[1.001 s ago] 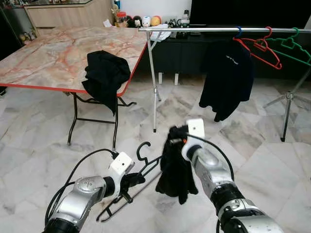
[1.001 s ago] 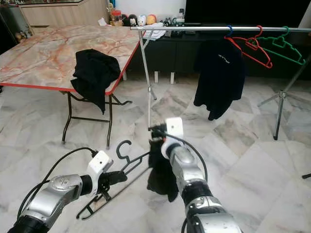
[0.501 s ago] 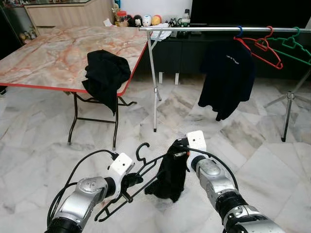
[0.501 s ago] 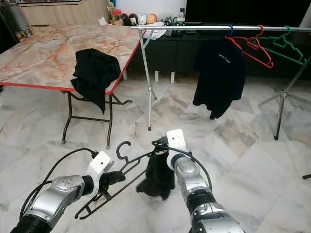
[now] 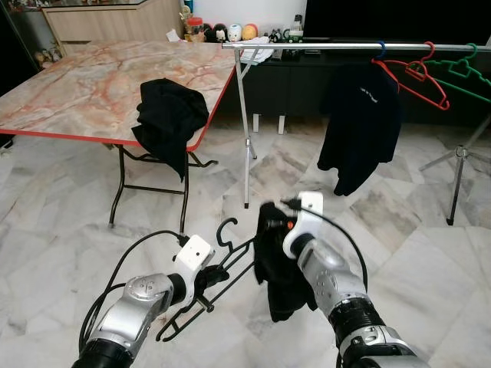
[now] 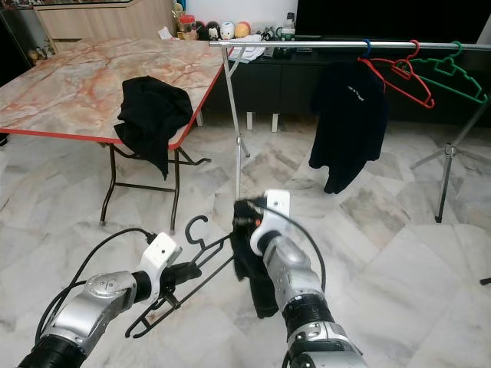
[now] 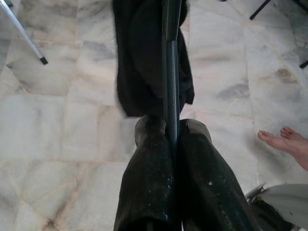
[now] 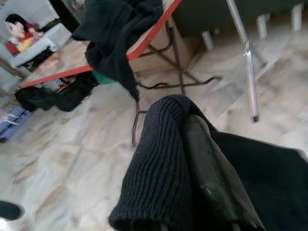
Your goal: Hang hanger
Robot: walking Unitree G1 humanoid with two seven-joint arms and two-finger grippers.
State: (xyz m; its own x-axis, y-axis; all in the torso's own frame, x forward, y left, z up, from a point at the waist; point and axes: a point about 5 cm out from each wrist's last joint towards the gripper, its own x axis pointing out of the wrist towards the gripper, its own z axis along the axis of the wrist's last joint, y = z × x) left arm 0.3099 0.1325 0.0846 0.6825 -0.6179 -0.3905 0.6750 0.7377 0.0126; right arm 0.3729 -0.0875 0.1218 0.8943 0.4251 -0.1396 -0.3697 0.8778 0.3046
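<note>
Listing from the robot's left: marble-patterned folding table (image 5: 77, 92) with red edge, standing on a pale veined marble floor (image 5: 54, 230); black garment (image 5: 170, 119) draped over its near corner, hanging past the edge. Behind the table, a wooden sideboard (image 5: 107, 23); along the back wall, a dark low cabinet (image 5: 284, 80) bearing small figurines (image 5: 222, 32).

Left gripper (image 5: 205, 282): high over the floor, fingers (image 7: 149, 178) pressed together on the bar of a black hanger (image 5: 222, 264), hook end up and toward the rack, the far arm of the hanger touching the cloth beside it.

Right gripper (image 5: 270, 222): just beside the hanger, pinched onto the collar of a black shirt (image 5: 280, 268), which hangs limp below it, clear of the floor.

Clothes rail (image 5: 353, 46): silver, on slim legs, well behind both grippers. Carries a dark shirt (image 5: 360, 123) on a blue hanger hook, then a red hanger (image 5: 418, 77), then a green hanger (image 5: 464, 73), both bare.

A person's bare foot (image 7: 288, 144) on the floor, seen from the left wrist.

Change against half a second ago: right gripper has risen and the black shirt hangs longer and straighter; hanger tilt is little altered; left gripper's hold is unchanged.
</note>
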